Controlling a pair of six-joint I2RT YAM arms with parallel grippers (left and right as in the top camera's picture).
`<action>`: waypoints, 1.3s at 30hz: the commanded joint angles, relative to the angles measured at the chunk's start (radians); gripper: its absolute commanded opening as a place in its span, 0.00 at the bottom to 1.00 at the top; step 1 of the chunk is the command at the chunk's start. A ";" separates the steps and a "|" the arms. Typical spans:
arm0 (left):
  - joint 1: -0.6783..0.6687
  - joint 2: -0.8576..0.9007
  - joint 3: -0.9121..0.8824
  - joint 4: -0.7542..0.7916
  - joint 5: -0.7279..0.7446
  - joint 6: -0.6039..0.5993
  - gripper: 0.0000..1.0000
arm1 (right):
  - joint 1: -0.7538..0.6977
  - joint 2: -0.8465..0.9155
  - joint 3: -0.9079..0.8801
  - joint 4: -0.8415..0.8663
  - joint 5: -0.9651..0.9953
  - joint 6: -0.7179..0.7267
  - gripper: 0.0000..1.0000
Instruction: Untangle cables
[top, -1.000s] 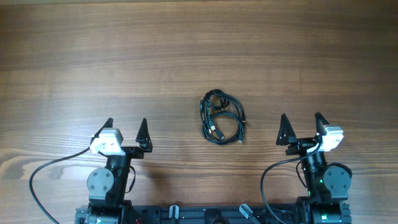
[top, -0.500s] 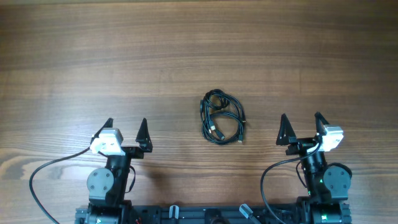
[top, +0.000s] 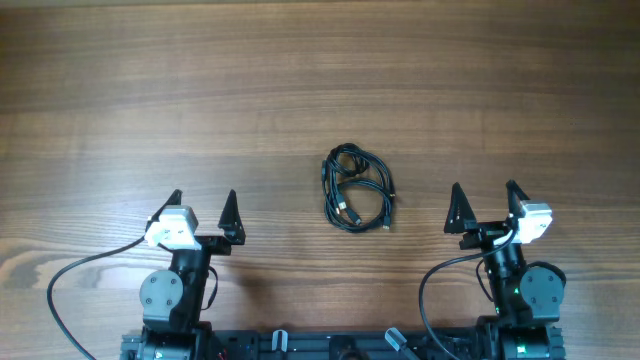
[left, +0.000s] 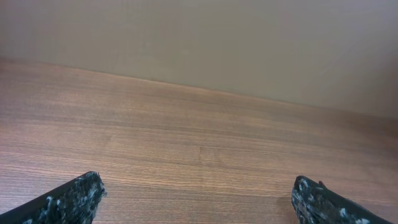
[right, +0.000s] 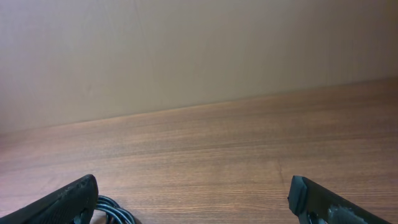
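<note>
The cables (top: 357, 188) lie as one small tangle of thin black cords with silver-tipped plug ends on the wooden table, between the two arms and a little ahead of them. A loop of the tangle shows at the bottom left of the right wrist view (right: 115, 211), beside the left finger. My left gripper (top: 204, 204) is open and empty, well to the left of the tangle. My right gripper (top: 486, 197) is open and empty, to the right of it. Both sets of fingertips show wide apart in the wrist views (left: 196, 196) (right: 196, 196).
The wooden table (top: 320, 90) stretches far beyond the cables. A thick black cable (top: 75, 280) runs from the left arm's white camera, another (top: 435, 280) from the right arm's. A plain beige wall (left: 199, 37) stands past the table's far edge.
</note>
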 joint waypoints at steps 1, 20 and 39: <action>0.006 -0.001 -0.004 -0.004 0.015 0.020 1.00 | 0.005 -0.005 -0.001 0.003 0.014 0.009 1.00; 0.007 0.013 0.117 0.058 0.124 -0.006 1.00 | 0.005 -0.005 -0.001 0.003 0.014 0.009 1.00; 0.006 0.855 0.949 -0.463 0.302 -0.006 1.00 | 0.005 -0.005 -0.001 0.003 0.014 0.009 1.00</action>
